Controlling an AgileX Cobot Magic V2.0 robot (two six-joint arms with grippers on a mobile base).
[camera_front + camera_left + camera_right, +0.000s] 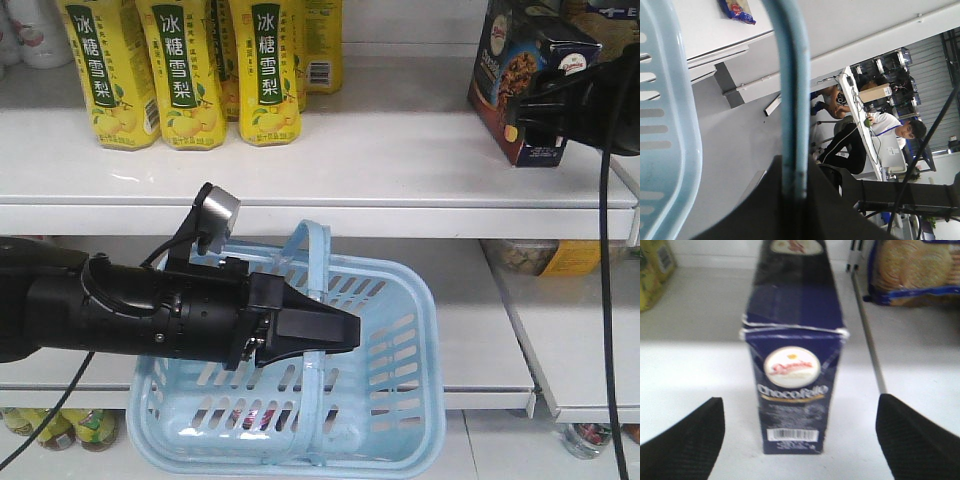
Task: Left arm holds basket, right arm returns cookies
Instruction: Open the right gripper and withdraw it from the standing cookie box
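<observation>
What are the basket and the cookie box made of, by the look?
Basket: light blue moulded plastic, likely semi-glossy; slotted walls, rounded rim and thin hoop handles, one clamped by the left gripper.
Cookie box: printed cardboard, dark navy, slight sheen; creased, dented fold across the top and a barcode panel. It stands on the white shelf, apart from the right gripper's open fingers.

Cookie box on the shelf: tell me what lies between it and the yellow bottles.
Only bare white shelf separates the cookie box from the yellow bottles, clearest in the exterior front view.
</observation>
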